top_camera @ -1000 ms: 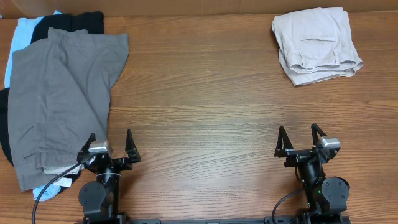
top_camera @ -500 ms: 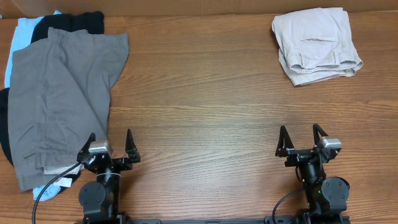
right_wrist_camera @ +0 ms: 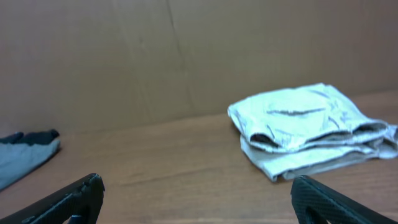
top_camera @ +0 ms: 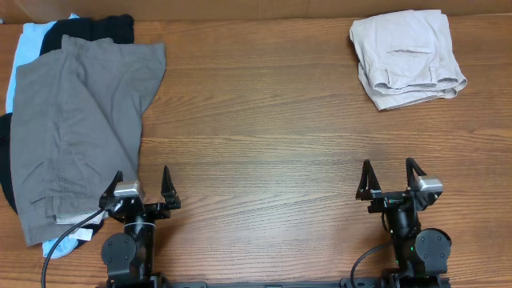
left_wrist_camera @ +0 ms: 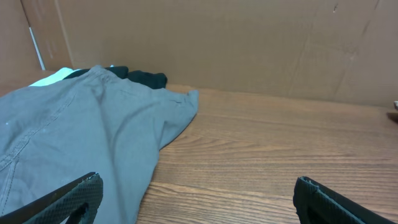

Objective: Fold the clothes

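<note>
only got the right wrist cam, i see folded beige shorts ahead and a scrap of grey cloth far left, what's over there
Observer: Big grey shorts, laid flat and folded in half lengthwise.
Operator: anything else with them
Observer: Yes, a black garment and a light-blue garment stick out from under their far end.
Operator: is the left claw holding any of it
Observer: No, the left claw is open and holds nothing, close beside the shorts' near corner.

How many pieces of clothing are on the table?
4: grey shorts at left, a black garment and a light-blue garment under them, folded beige shorts far right. More may hide beneath.
</note>
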